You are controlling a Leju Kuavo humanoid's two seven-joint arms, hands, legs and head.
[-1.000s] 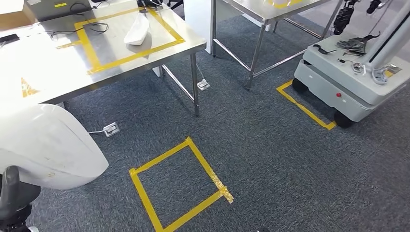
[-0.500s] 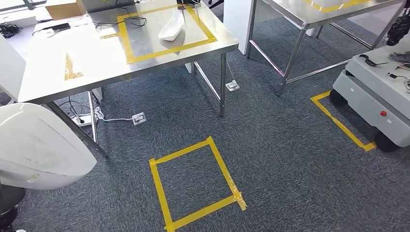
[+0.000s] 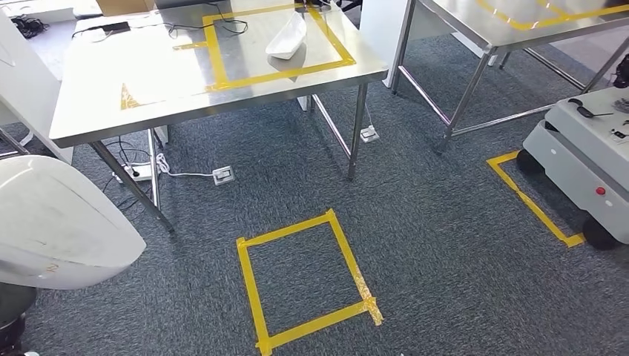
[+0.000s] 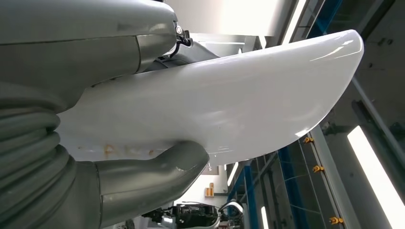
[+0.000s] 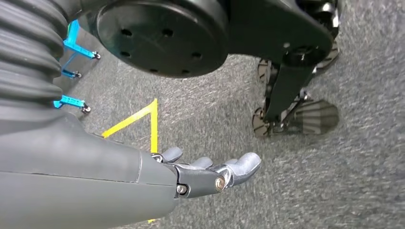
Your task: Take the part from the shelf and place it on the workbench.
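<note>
We see the left hand [image 4: 143, 176] grasping the white part [image 3: 63, 226]; the right hand [image 5: 210, 174] hangs released, fingers apart, over carpet [image 3: 445, 245]

The left hand [image 4: 138, 157] grips a large, smooth white part [image 4: 229, 100], its thick grey thumb pressed against the glossy shell's rim and the rest of the hand lying along the other side. Beyond the part are blue steel posts [image 4: 291, 191] and long bright ceiling lights [image 4: 377, 171].
</note>
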